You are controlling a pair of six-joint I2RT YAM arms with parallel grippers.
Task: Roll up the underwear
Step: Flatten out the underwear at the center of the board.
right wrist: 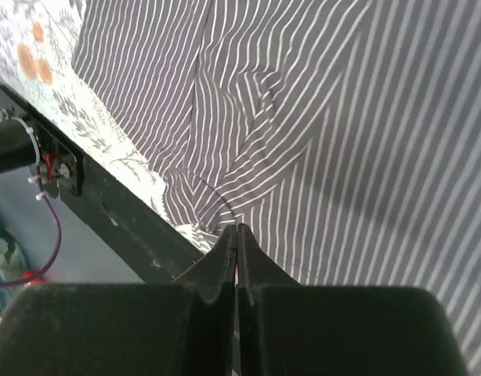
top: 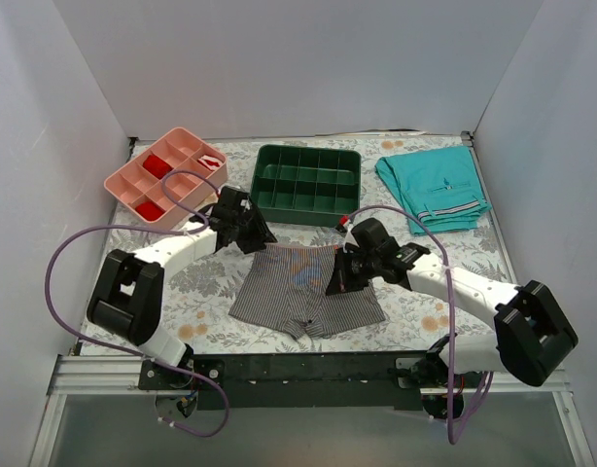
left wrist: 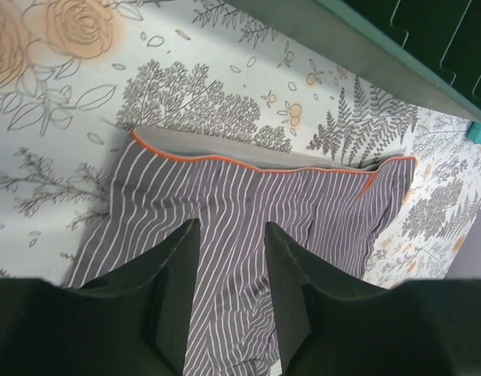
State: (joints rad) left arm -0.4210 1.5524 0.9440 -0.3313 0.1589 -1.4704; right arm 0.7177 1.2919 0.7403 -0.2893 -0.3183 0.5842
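The underwear (top: 300, 292), grey boxer briefs with fine pinstripes and an orange-edged waistband, lies spread flat on the flowered cloth at the near middle. My left gripper (top: 261, 234) is open and empty, just above the waistband's far left corner. In the left wrist view its fingers (left wrist: 178, 266) stand apart over the striped cloth (left wrist: 264, 196). My right gripper (top: 337, 282) is shut and hovers over the underwear's right side. In the right wrist view its tips (right wrist: 237, 232) meet with no cloth between them, above the briefs (right wrist: 342, 117).
A dark green divided tray (top: 308, 182) stands just behind the underwear and shows in the left wrist view (left wrist: 397, 47). A pink divided tray (top: 167, 175) is at back left. Teal shorts (top: 435, 190) lie at back right. A black rail (top: 308, 368) runs along the near edge.
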